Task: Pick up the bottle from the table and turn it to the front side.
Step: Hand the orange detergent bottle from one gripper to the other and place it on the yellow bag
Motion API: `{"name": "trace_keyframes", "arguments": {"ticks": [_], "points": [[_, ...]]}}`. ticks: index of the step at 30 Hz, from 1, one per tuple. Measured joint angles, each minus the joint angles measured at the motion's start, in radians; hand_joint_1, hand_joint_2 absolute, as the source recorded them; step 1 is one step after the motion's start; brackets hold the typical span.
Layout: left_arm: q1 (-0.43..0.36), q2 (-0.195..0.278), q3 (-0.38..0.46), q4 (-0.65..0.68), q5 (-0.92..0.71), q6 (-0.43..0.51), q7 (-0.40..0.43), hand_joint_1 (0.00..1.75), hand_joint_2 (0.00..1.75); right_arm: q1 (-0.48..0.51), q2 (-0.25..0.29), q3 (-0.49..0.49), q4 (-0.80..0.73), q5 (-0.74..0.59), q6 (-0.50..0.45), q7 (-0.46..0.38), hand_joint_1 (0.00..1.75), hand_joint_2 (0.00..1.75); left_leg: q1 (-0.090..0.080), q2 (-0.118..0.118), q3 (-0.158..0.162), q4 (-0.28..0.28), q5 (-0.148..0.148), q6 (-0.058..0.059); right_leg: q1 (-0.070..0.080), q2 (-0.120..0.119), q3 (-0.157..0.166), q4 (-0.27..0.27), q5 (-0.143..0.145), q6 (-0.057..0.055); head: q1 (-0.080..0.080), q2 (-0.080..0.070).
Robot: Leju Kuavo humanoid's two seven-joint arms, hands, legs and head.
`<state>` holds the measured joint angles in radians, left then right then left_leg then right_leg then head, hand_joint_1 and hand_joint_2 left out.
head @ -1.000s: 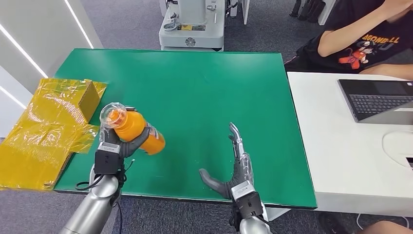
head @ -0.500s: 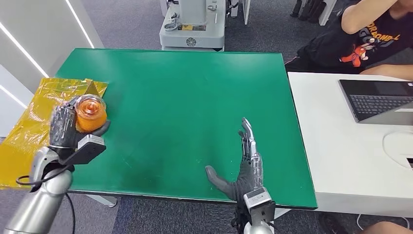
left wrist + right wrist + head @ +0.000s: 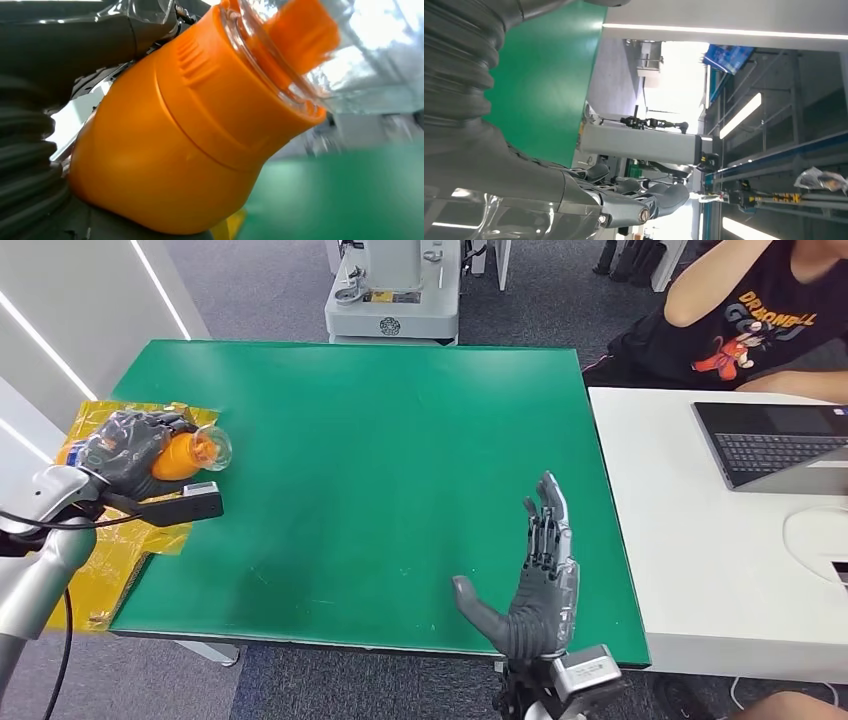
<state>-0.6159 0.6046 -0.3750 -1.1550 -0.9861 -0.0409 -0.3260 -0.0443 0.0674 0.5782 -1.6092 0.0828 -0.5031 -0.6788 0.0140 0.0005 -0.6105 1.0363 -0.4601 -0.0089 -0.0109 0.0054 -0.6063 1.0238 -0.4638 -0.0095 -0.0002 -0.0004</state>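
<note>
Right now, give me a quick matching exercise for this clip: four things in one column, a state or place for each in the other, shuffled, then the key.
Things:
1. bottle
2. right hand
3. laptop
4. yellow wrap

States or places:
A. open, holding nothing, above the green table's near edge
B. on the white desk
C. held in the left hand, off the table
D. lying at the green table's left edge

Pairs: 1-C, 2-A, 3-B, 4-D
</note>
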Motion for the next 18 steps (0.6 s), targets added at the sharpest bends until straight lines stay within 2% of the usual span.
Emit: {"name": "trace_keyframes", "arguments": {"ticks": [6,11,18], "points": [[-0.091,-0.007,-0.146,0.211,-0.011,-0.062,-0.061,1.75,1.75,0.025,0.000,-0.009,-0.071,-0.082,0.025,-0.010,0.00,1.75,0.000,0.001,0.000,0.000,0.000,0.000,0.000,0.001,-0.001,0.000,0.000,0.000,0.000,0.000],[-0.122,-0.044,-0.240,0.406,-0.045,-0.007,-0.064,1.75,1.75,0.035,0.000,-0.016,-0.130,-0.090,0.014,-0.019,0.00,1.75,0.000,0.001,0.000,0.000,0.000,-0.001,0.000,0.001,-0.001,0.000,0.000,0.000,0.000,0.000],[-0.171,-0.103,-0.321,0.599,-0.112,0.009,-0.047,1.75,1.75,0.043,0.004,-0.019,-0.158,-0.084,0.008,-0.011,0.00,1.75,0.000,0.001,0.000,0.000,0.000,-0.001,0.000,0.001,-0.001,0.000,0.000,0.000,0.000,0.000]]}}
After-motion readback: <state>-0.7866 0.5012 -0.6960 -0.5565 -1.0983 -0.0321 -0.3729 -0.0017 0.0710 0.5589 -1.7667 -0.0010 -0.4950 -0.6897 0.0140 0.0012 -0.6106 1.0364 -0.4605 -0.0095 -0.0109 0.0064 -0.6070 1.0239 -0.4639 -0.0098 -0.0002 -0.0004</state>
